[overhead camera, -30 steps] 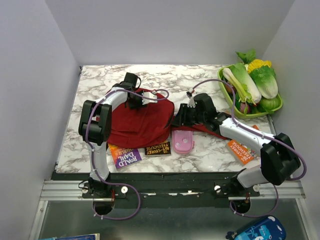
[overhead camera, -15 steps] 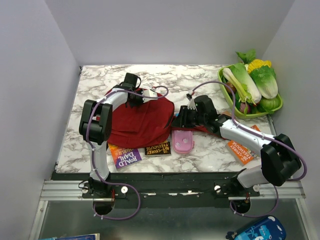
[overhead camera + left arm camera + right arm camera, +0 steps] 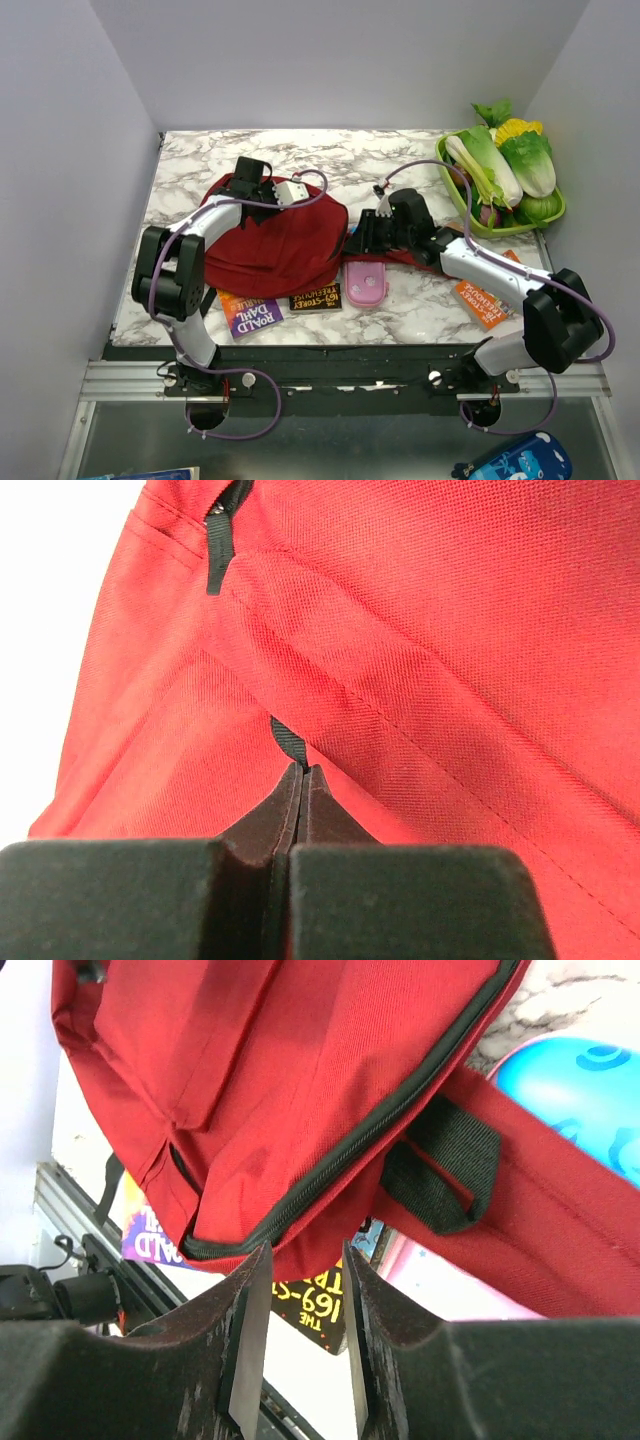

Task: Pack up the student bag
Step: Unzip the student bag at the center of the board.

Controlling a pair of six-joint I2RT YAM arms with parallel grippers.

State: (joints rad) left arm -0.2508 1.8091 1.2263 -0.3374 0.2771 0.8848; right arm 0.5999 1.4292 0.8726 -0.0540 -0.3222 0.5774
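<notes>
Flat on white marbled desk (image 3: 400, 160), centre of top view: large dark red fabric student bag (image 3: 280, 245). Right gripper (image 3: 305, 1260) at bag's right edge, jaws partly open, empty. Left gripper (image 3: 302, 768) upper left, jaws shut on thin black pull tab (image 3: 286, 736). Risks: tab slipping free; pulling dragging whole unanchored bag.

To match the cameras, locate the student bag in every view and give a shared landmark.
Top external: student bag centre-left of the picture.
Left wrist: its red fabric fills the frame; left end effector shut on its black tab.
Right wrist: upper frame, beyond the open right end effector.
Landmark: black Treehouse book; absent from left wrist.
</notes>
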